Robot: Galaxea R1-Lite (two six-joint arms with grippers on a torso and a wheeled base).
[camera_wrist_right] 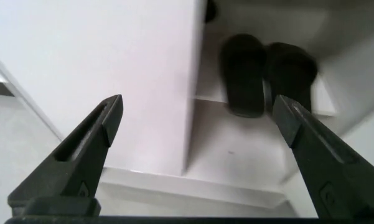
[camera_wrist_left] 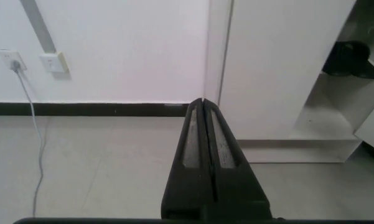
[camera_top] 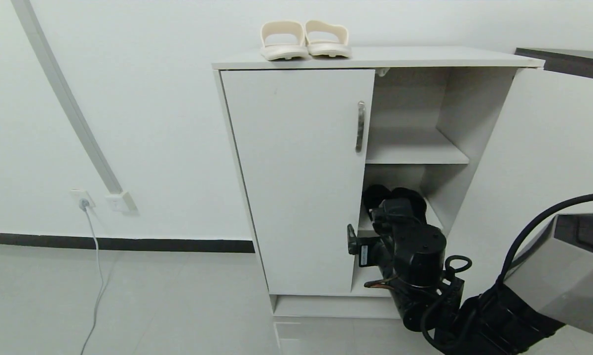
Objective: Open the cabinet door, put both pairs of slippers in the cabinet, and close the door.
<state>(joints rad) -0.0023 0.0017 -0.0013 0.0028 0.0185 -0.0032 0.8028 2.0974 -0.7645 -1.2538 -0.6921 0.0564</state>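
Cabinet shelf (camera_top: 433, 216): black slippers (camera_wrist_right: 244, 74) beyond right gripper (camera_wrist_right: 198, 101)

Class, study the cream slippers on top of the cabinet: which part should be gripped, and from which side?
Likely best: pinch the two inner strap sides where the cream slippers meet, coming from the front. They sit flat, side by side, near the front edge of the cabinet top, arches open forward.

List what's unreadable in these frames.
- Black slippers: in the head view the right arm covers most of them; in the right wrist view they are blurred.
- Open right door: head view, cut by the picture's edge.
- Space behind closed left door: hidden by it.
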